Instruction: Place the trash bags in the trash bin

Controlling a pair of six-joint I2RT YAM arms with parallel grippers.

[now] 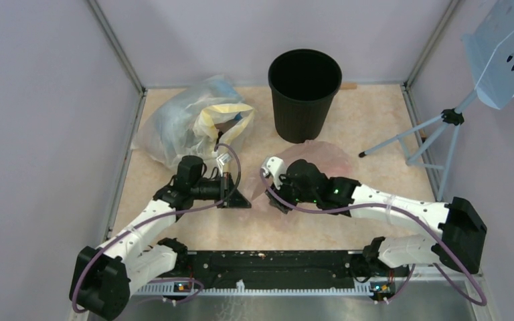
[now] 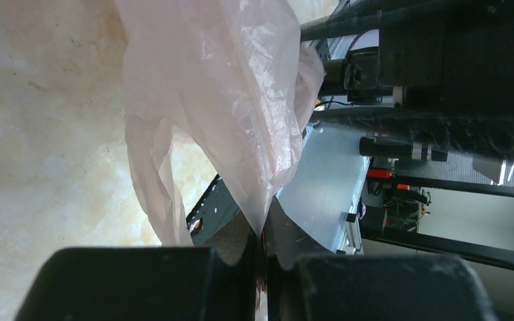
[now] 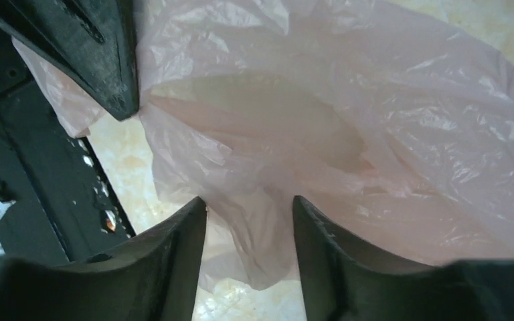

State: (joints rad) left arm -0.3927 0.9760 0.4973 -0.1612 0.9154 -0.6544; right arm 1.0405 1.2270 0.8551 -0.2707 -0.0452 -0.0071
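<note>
The pale pink see-through trash bag (image 1: 326, 158) lies crumpled on the table in front of the black ribbed trash bin (image 1: 304, 93), which stands upright at the back. My left gripper (image 1: 242, 199) is shut on a corner of the bag; in the left wrist view the film (image 2: 227, 87) runs down into the closed jaws (image 2: 262, 234). My right gripper (image 1: 273, 198) is open just right of it. In the right wrist view its fingers (image 3: 247, 204) straddle a fold of the bag (image 3: 348, 134), with film between them. The left gripper's finger (image 3: 100, 47) shows at the upper left.
A large clear bag stuffed with blue and yellow material (image 1: 194, 124) sits at the back left, beside the bin. A light blue perforated stand on a tripod (image 1: 442, 127) is at the right edge. Grey walls and metal frame rails enclose the table.
</note>
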